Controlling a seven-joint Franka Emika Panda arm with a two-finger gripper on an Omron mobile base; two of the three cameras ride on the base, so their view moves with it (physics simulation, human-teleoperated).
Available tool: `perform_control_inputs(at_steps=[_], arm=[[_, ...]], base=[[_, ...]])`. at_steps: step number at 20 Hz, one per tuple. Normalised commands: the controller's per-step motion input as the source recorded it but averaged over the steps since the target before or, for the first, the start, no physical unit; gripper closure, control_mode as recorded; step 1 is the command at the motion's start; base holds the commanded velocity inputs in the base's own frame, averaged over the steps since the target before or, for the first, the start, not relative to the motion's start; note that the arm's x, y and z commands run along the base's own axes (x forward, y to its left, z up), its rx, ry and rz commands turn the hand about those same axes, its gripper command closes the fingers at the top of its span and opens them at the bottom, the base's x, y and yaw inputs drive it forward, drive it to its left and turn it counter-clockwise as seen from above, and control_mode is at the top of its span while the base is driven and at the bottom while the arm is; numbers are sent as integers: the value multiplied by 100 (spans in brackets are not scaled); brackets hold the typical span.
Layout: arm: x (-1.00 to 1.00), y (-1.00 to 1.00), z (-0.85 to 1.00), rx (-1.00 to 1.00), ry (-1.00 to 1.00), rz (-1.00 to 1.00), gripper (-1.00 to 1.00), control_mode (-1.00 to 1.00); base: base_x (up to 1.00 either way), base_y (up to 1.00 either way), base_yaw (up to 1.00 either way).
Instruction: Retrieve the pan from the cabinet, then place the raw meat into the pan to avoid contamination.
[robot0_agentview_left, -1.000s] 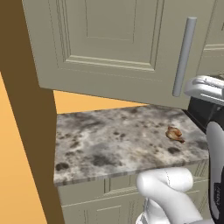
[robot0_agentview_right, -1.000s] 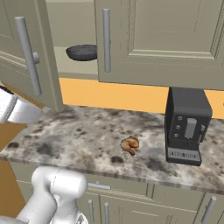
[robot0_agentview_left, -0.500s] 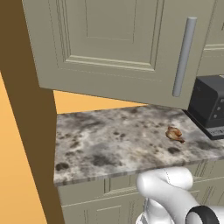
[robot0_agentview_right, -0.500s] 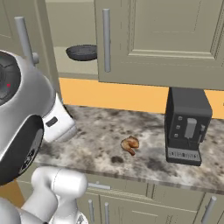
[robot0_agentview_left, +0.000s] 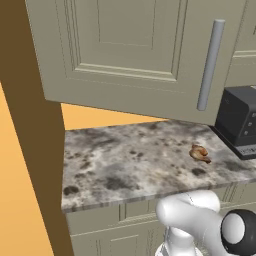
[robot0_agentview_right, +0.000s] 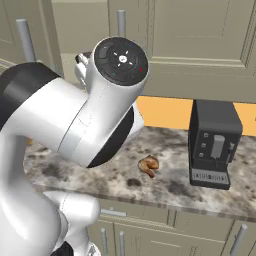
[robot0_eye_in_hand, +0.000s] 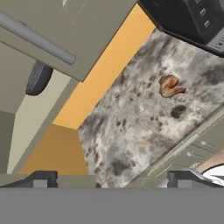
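Left base view gives you the raw meat (robot0_agentview_left: 200, 153) on the countertop (robot0_agentview_left: 125, 160), beside the black appliance (robot0_agentview_left: 240, 125). Right base view: the meat lies left of that appliance. Hand view: the gripper (robot0_eye_in_hand: 111, 178) is spread wide, empty; the pan (robot0_eye_in_hand: 38, 78) sits inside the open cabinet (robot0_eye_in_hand: 65, 26).

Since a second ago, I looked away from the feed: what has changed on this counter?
The arm has swung across from the right side of the left base view and now bulks large at the left of the right base view. Nothing was grasped; the gripper is open. The raw meat, coffee machine and cabinet door stayed put.
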Motion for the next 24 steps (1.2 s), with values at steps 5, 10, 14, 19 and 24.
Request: perform_control_inputs(at_steps=[5,10,14,19,24], arm=[[42,-12,0,1,7,0,-100,-100],[44,36,-11,0,-6,-11,-100,-100],[41,58,-34,1,-1,-15,-100,-100],[42,36,-30,10,1,-7,-100,-100],[56,-16,-7,29,14,-5,-100,-100]], base=[[0,0,0],[0,0,0],[0,0,0],[0,0,0],[0,0,0]])
